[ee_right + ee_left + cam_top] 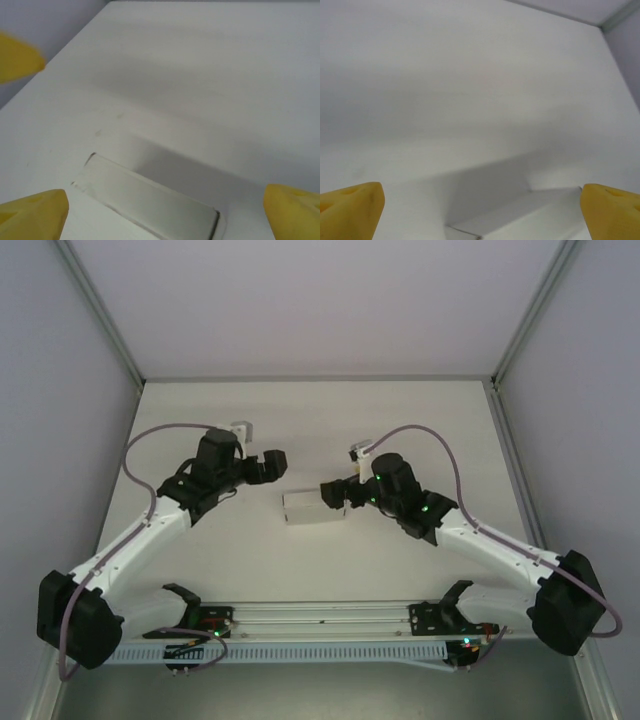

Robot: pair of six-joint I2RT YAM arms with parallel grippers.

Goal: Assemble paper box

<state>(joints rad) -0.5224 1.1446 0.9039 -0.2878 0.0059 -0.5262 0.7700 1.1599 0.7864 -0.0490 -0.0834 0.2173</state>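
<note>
Left claw [278, 464], right claw [330, 491], paper box [313, 508]

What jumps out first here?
A small white box lies on the white table, between the two arms. Left fingers and right fingers point at it from either side, close by. Both pairs stand wide open, holding nothing.

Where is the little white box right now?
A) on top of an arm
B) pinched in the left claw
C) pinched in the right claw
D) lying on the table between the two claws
D: the box lies on the table between the left gripper and the right gripper, both spread open.
</note>
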